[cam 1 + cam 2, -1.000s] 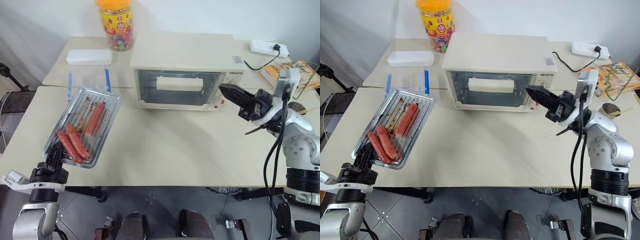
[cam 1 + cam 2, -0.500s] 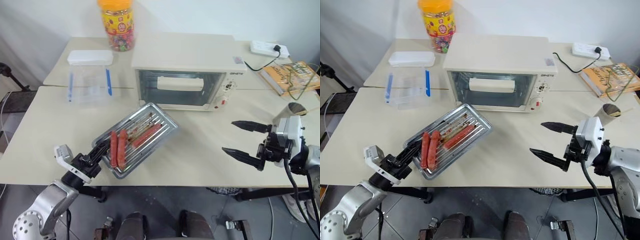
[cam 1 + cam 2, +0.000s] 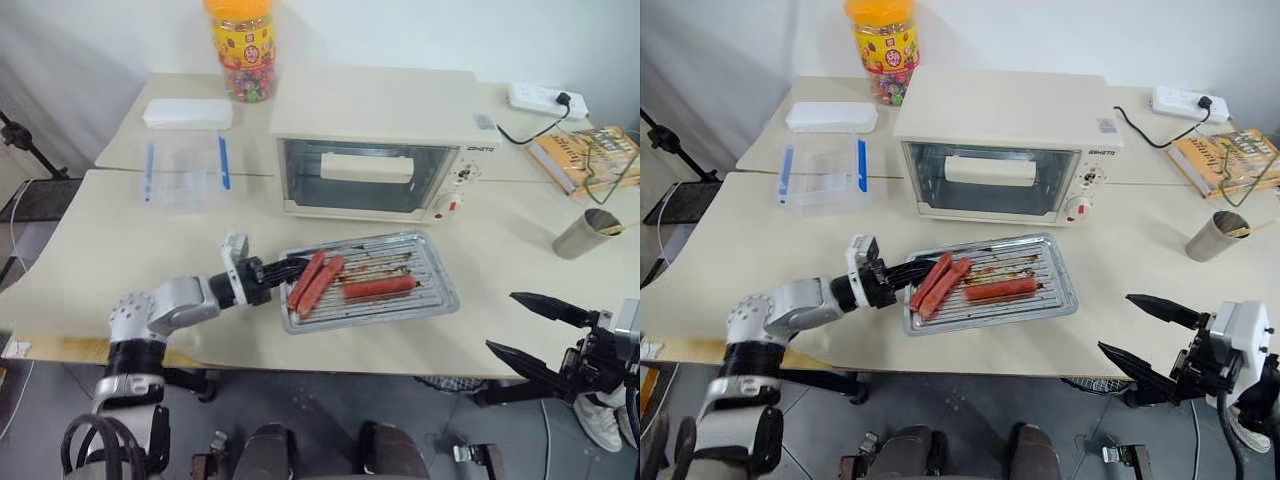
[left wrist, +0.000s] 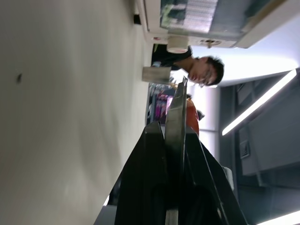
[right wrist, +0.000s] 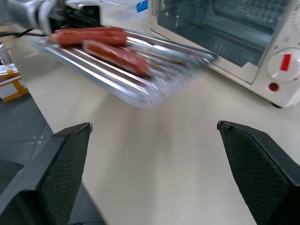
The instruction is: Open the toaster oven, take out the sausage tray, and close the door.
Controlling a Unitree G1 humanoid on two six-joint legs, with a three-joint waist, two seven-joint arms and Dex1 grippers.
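The cream toaster oven (image 3: 380,140) stands at the back of the table, its glass door (image 3: 365,178) shut. In front of it the silver sausage tray (image 3: 420,300) lies about level just over the tabletop, with three sausages on it. My left gripper (image 3: 288,270) is shut on the tray's left rim; in the left wrist view the rim (image 4: 176,112) shows edge-on between the fingers. My right gripper (image 3: 522,322) stands open and empty off the table's front right edge, apart from the tray (image 5: 140,70) and the oven (image 5: 243,33).
A clear plastic container (image 3: 185,155) and a candy jar (image 3: 245,50) stand at the back left. At the right are a metal cup (image 3: 585,233), a book (image 3: 580,155) and a power strip (image 3: 545,97). A person (image 4: 201,70) shows beyond the table.
My left arm swung the tray from the table's left edge to the front of the oven and levelled it. My right gripper opened and drew back from the oven to the front right edge.
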